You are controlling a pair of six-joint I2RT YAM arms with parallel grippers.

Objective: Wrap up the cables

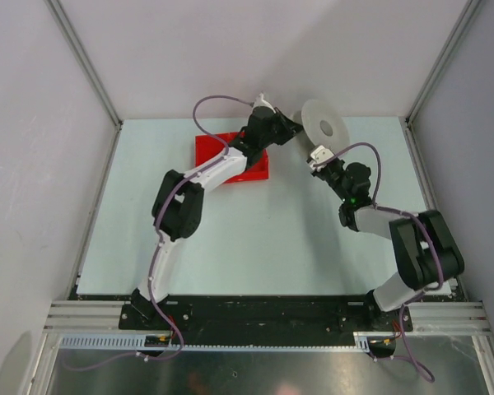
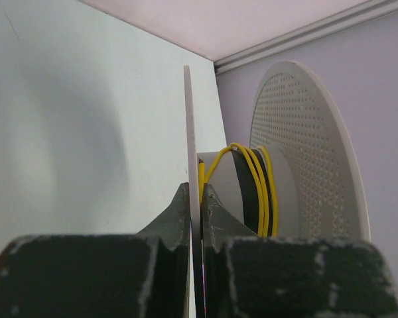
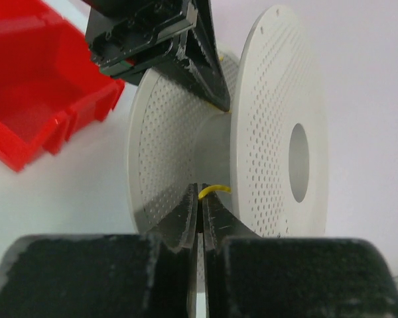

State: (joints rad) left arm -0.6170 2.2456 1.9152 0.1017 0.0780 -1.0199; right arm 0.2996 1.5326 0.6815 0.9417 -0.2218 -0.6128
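A white perforated spool (image 1: 325,125) is held up in the air over the back of the table. My left gripper (image 1: 291,125) is shut on the thin rim of one spool flange (image 2: 189,126); in the left wrist view its jaws (image 2: 194,193) pinch that rim. The thin yellow cable (image 2: 260,189) is wound in a few turns round the hub. My right gripper (image 1: 317,156) sits just in front of the spool (image 3: 275,132), its jaws (image 3: 200,193) shut on a short end of the yellow cable (image 3: 216,189) between the flanges. The left gripper (image 3: 209,73) shows above.
A red bin (image 1: 230,158) lies under the left forearm, left of the spool; it also shows in the right wrist view (image 3: 33,99). The back wall stands right behind the spool. Purple arm cords loop over both arms.
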